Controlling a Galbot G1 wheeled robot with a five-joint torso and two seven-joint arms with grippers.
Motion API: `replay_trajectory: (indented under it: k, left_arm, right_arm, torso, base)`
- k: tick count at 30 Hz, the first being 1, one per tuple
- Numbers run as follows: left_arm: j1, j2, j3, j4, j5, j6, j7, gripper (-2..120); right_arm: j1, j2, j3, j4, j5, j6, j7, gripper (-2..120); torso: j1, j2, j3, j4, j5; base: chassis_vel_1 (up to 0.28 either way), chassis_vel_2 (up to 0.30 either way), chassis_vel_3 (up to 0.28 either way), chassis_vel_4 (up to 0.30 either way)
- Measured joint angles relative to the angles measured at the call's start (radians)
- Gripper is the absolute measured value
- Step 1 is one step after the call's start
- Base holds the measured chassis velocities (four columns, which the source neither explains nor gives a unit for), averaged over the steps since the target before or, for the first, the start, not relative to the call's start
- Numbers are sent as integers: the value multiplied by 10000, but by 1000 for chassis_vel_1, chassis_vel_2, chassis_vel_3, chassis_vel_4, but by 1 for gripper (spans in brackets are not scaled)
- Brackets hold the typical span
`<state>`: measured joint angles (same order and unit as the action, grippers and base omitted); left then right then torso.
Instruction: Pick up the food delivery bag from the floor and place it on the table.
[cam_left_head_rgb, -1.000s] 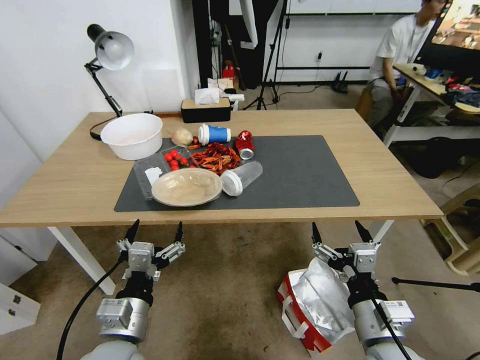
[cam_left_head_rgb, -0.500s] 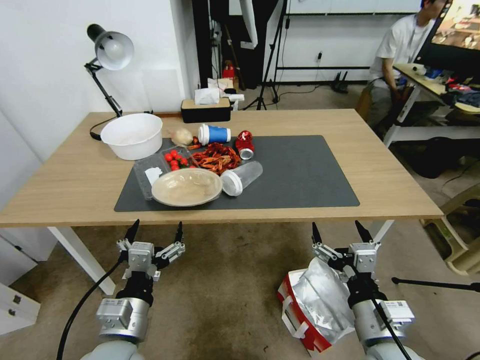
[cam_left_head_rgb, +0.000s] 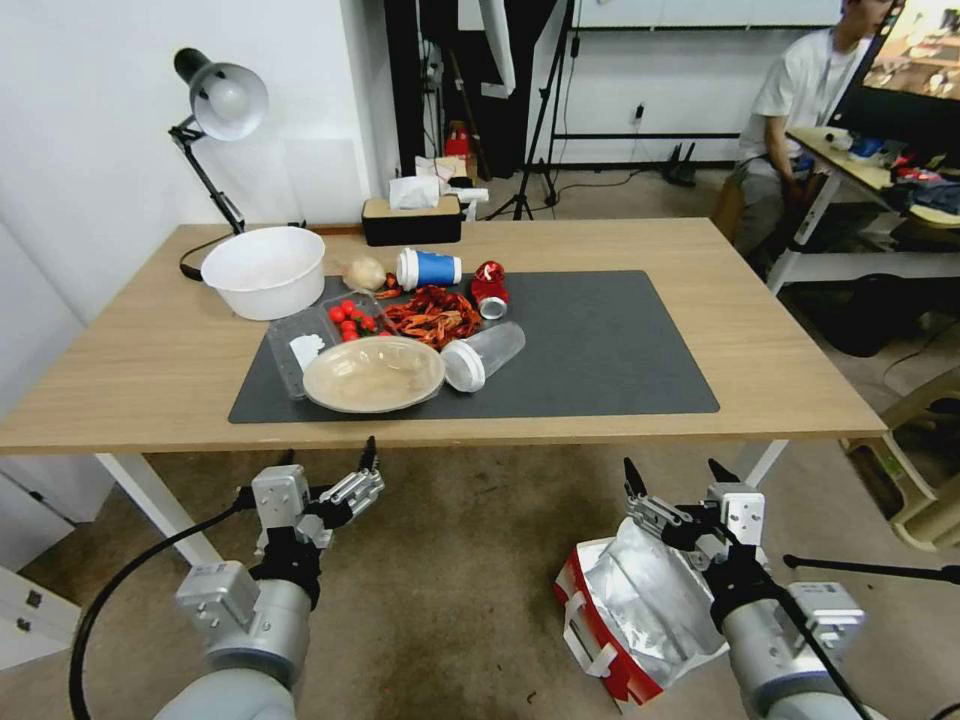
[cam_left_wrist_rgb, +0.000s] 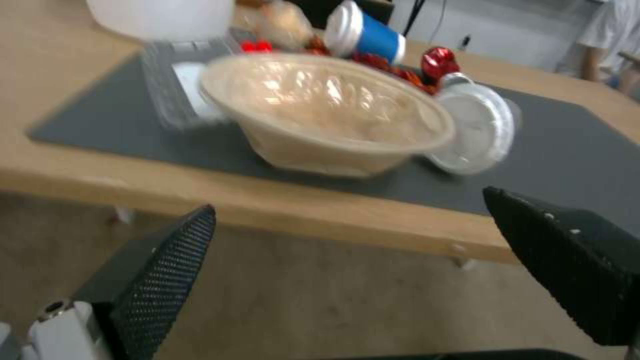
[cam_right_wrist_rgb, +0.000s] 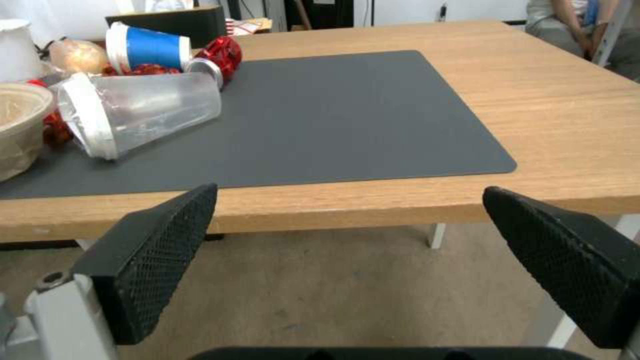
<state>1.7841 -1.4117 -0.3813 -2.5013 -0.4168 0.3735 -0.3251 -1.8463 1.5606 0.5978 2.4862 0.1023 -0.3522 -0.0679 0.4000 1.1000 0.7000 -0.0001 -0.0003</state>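
Plausibly, the right claw, jaws apart above the food delivery bag on the floor, could pinch only foil and tear it.

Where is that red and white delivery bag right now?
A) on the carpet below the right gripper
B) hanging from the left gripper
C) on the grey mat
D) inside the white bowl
A: the food delivery bag sits on the floor, just under the open right gripper.

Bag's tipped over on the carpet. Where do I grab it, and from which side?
Probably the white strap handle on the food delivery bag: it stands off the red side panel. Come from above with the open right gripper; the crumpled foil lining looks too loose to hold.
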Motion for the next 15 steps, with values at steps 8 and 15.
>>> replay_trajectory:
  k: [8,15]
  left_arm:
    - [117,7,146,-37,-234,-678,-159,100]
    - [147,3,149,-4,-234,-837,-253,100]
  right_arm:
    - [-21,13,18,27,-96,86,5,100]
    - [-41,50,-18,6,-279,199,8,100]
  torso:
    - [0,0,0,1,3]
    - [0,0,0,1,3]
  base:
    - [0,0,0,0]
    - [0,0,0,0]
